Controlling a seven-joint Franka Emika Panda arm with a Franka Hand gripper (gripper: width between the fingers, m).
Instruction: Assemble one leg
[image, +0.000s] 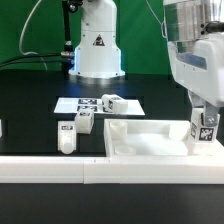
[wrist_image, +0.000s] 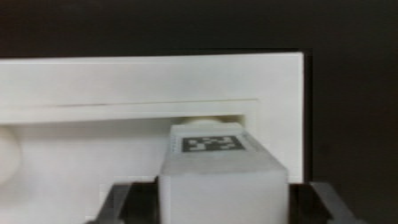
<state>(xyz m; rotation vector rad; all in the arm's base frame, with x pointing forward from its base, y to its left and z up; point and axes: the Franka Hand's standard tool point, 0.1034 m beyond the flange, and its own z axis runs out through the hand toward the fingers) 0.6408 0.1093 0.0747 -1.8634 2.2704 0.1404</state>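
Note:
My gripper (image: 205, 122) is shut on a leg (image: 204, 130), a short white square post with a black-and-white tag, and holds it upright over the right end of the large white tray-like part (image: 140, 140). In the wrist view the leg (wrist_image: 222, 165) fills the space between my dark fingers (wrist_image: 128, 200), its far end at the tray part's (wrist_image: 143, 95) corner by a raised wall. Whether the leg touches the tray part I cannot tell.
The marker board (image: 80, 104) lies behind the tray part with a white leg (image: 112, 100) on it. Two more legs (image: 85, 122) (image: 67, 137) lie at the exterior view's left. A white rail (image: 60, 170) runs along the front. The robot base (image: 96, 45) stands at the back.

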